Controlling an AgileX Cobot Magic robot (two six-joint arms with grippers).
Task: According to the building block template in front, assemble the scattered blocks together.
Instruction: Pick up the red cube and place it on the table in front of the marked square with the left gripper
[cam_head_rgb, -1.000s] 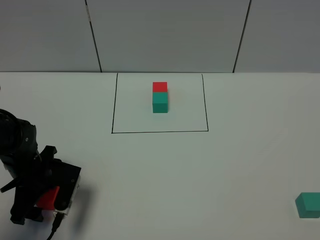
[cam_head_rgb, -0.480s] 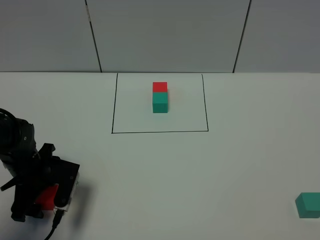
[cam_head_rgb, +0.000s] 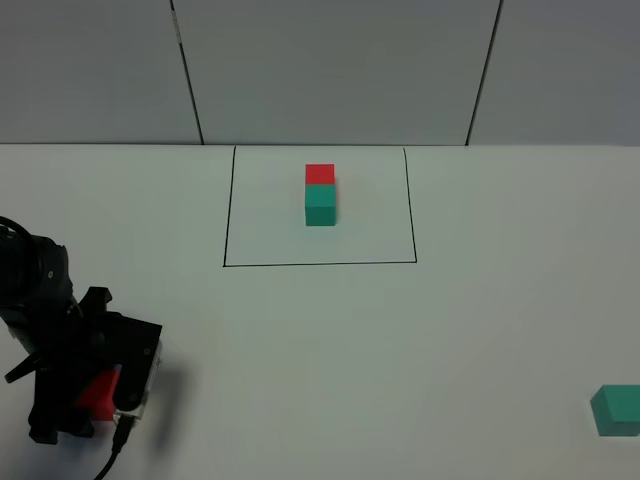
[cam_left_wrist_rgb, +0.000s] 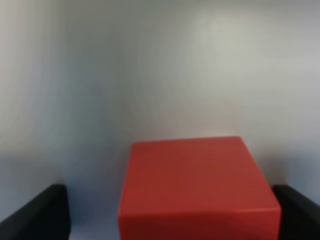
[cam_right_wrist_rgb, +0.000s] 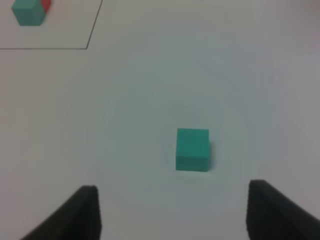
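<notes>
White table (cam_head_rgb: 400, 350); black-lined rectangle (cam_head_rgb: 320, 264) round template (cam_head_rgb: 320, 195); grey panelled wall (cam_head_rgb: 340, 70).

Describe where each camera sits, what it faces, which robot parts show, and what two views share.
Exterior high: mounted high, looking down at the table; left gripper shows, with the template.
Left wrist: on the left arm, facing the red cube between its fingertips.
Right wrist: on the right arm, facing the teal cube; its fingertips show.
Shared: exterior and right wrist both show the template and teal cube.
</notes>
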